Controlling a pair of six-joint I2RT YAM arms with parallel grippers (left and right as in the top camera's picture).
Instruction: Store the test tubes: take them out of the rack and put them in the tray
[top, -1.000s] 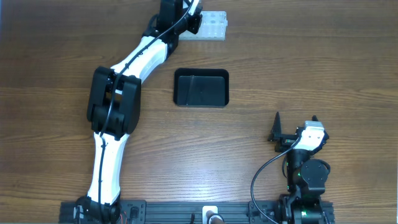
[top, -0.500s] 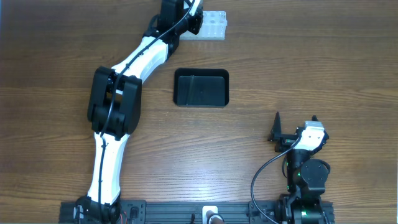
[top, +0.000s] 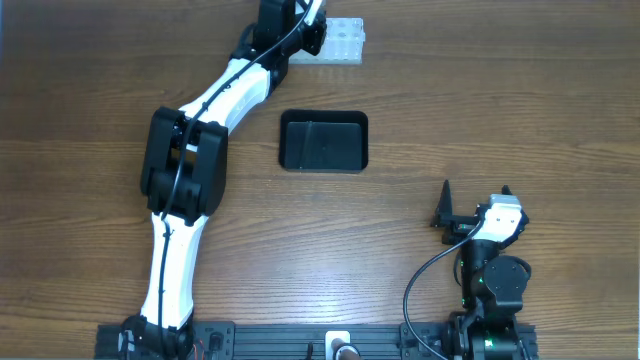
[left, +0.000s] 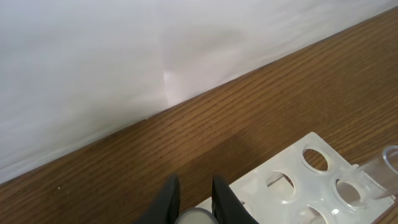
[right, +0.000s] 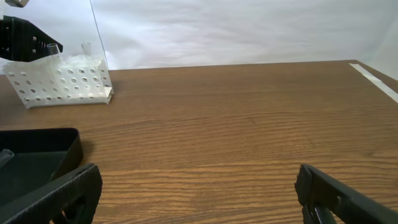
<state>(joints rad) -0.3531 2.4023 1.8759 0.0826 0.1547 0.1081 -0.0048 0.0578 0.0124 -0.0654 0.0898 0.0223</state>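
Note:
The white test tube rack (top: 340, 42) stands at the far edge of the table, and its round holes (left: 298, 186) show in the left wrist view. My left gripper (top: 302, 28) is over the rack's left end. Its fingers (left: 169, 198) are shut on the rim of a clear test tube (left: 194, 217) standing in the rack. Another tube (left: 387, 163) stands further along the rack. The black tray (top: 323, 141) lies mid-table with one tube (right: 5, 155) in it. My right gripper (top: 474, 205) rests open near its base, holding nothing.
A white wall (left: 124, 62) rises just behind the rack. Bare wooden tabletop (right: 236, 124) lies between the tray and the right arm. The left arm (top: 185, 170) stretches diagonally across the left half of the table.

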